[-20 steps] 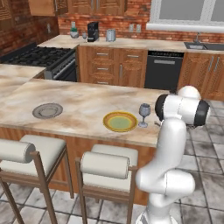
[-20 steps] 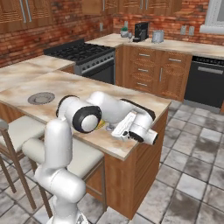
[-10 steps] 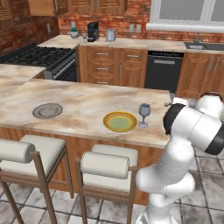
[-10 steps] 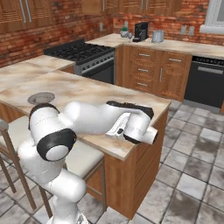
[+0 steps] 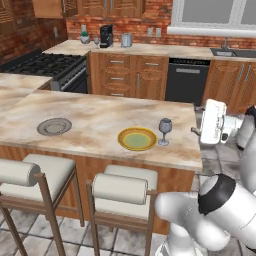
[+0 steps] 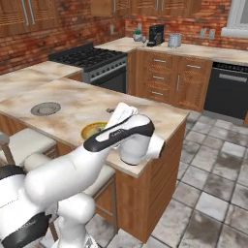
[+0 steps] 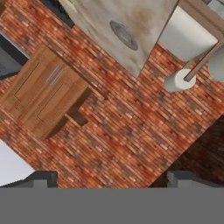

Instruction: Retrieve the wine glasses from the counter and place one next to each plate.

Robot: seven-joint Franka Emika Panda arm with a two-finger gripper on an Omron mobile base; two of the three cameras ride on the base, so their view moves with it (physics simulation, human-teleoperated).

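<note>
- Since one wine glass [image 5: 164, 131] already stands on the island just right of the yellow-olive plate [image 5: 137, 138], I'd say the job now is fetching the second glass for the grey plate [image 5: 54, 126], which has nothing beside it.
- That other glass [image 5: 96, 41] looks like the tiny clear thing on the far counter [image 5: 150, 49], just left of the black coffee machine [image 5: 105, 36]. It's too small to be sure, honestly.
- The gripper [image 7: 109, 175] is empty with its jaws spread wide, and the hand camera is staring at brick wall and cabinets, so the arm is mid-swing off the island's right end.
- Doing this well probably means tucking the arm in before the base drives, so nothing clips the placed glass or the island edge.
- At the counter, come in level at bowl height, from the side away from the coffee machine, and close on the bowl or upper stem.
- Stemmed glasses are top-heavy, so go gently and keep it upright.
- Then set it down just beside the grey plate, not on its rim.
</note>
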